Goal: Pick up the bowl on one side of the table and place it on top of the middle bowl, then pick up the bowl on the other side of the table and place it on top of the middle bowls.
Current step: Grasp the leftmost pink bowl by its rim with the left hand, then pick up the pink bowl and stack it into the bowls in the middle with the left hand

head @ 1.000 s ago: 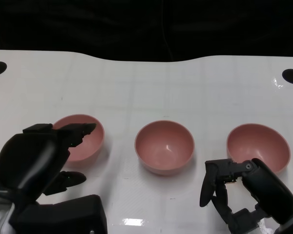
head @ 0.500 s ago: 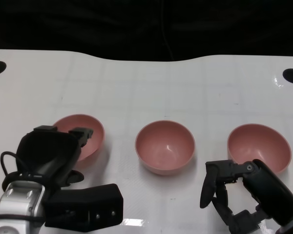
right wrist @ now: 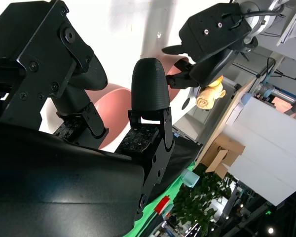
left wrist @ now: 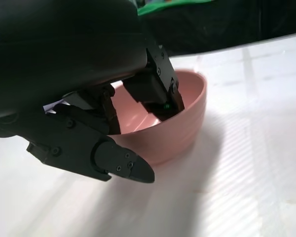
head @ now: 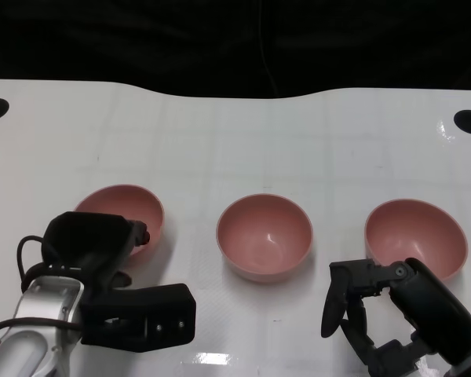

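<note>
Before us lies the white table (head: 235, 149), and on it we see three pink bowls in a row, well apart from one another: the left bowl (head: 118, 206), the middle bowl (head: 264, 235) and the right bowl (head: 414, 234), each upright and each standing alone on the tabletop, none stacked. Our left hand (head: 94, 247) is at the near rim of the left bowl; in the left wrist view its upper fingers (left wrist: 155, 89) reach over the rim into the bowl's hollow while a lower finger lies outside the wall, so the fingers straddle the rim, though we cannot tell whether they actually press on it. Our right hand (head: 377, 302) sits near the right bowl, on its near side and apart from it, its fingers curled downward with nothing between them. Two dark round spots mark the table's far corners.
</note>
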`<state>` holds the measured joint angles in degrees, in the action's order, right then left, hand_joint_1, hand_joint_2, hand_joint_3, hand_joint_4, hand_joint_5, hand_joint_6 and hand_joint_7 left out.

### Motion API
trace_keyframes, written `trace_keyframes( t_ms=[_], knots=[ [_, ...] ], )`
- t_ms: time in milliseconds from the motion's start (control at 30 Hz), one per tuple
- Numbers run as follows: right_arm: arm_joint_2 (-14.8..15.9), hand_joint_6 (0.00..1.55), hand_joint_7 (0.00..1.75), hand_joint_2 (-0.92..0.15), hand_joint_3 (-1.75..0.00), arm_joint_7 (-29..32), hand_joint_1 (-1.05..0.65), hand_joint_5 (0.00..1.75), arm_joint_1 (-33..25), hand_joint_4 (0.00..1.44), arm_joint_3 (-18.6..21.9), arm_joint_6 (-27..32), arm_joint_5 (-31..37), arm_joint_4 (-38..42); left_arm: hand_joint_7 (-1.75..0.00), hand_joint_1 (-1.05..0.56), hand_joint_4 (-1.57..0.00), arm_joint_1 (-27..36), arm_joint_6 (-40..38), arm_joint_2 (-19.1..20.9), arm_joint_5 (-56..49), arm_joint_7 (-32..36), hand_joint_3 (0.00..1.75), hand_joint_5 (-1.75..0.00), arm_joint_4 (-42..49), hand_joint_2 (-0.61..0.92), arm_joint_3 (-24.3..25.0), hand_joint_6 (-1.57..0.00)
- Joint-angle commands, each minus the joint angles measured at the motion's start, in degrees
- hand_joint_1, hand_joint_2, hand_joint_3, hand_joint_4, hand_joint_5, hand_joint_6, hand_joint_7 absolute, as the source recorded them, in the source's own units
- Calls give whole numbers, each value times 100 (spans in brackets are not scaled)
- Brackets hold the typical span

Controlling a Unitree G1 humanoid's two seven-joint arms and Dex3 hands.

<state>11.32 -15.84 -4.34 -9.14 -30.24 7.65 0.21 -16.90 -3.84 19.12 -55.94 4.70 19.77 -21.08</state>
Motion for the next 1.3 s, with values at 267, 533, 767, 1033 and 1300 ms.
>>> trace_keyframes(
  t_ms=[267, 533, 767, 1033, 1300],
  knots=[
    [110, 89, 133, -13, -163, 7, 17, 174, -39, 94, 59, -12, -40, -80, -172, -16, -84, -82, 660, 259, 213, 1217, 12, -175, 285, 91, -20, -69],
    [78, 89, 133, -11, -164, 35, 17, 172, -42, 95, 35, -33, -14, -54, -161, -15, -82, -50, 781, 464, 328, 1112, 27, -175, -548, 90, 140, -72],
    [76, 89, 133, -13, -163, 26, 17, 172, -47, 94, 29, 3, -22, -67, -155, -13, -85, -161, 1162, 457, 610, 1070, 74, -175, -822, 61, 177, -78],
    [75, 90, 131, -12, -163, 38, 19, 170, -24, 96, 34, -103, -24, 25, -163, -19, -89, -463, 2113, 347, 1116, 1011, 104, -175, -818, 51, 115, -79],
    [71, 90, 131, -11, -163, 39, 17, 170, -15, 96, 23, -144, -16, 50, -132, -22, -90, -639, 2349, 108, 1074, 1028, 116, -172, -725, 43, 10, -89]
  ],
)
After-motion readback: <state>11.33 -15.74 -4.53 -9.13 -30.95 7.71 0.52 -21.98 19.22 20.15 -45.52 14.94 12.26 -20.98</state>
